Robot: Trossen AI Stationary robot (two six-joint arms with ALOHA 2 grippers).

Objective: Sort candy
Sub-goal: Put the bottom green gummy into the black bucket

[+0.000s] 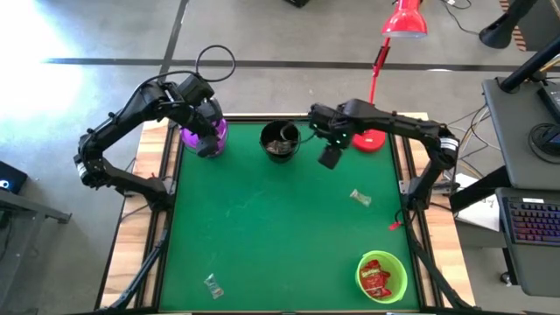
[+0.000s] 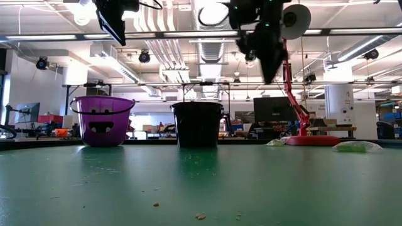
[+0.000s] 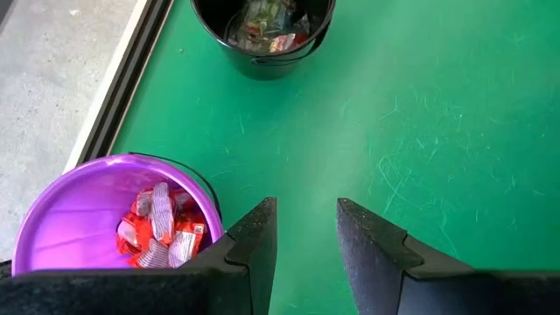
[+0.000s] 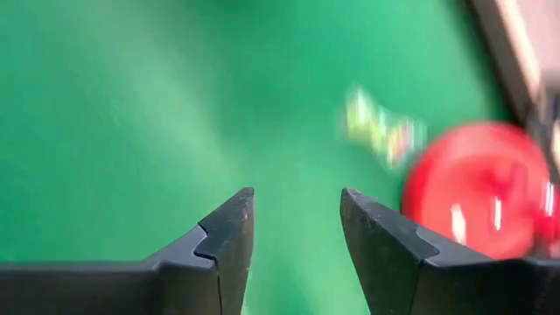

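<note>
Green felt covers the table (image 1: 262, 219), with bare concrete floor around it. At the upper left of the high view the left gripper (image 1: 206, 147) hangs over the purple bowl (image 1: 194, 137), fingers a little apart with nothing between them; its wrist view shows red candy (image 3: 157, 232) piled in that bowl, so it looks parked where a drop would be made. Just right of it, at the top centre, sits the black bowl (image 1: 280, 140), holding mixed wrappers. Beside that bowl the right gripper (image 1: 330, 156) hovers above bare felt, jaws apart and empty, probably on its way to another sweet. Loose candy remains: a clear-wrapped piece (image 1: 211, 283) at the lower left, a greenish one (image 1: 360, 197) right of centre, and another by the red lamp's base. At the lower right, the green bowl (image 1: 399, 266) holds red sweets.
</note>
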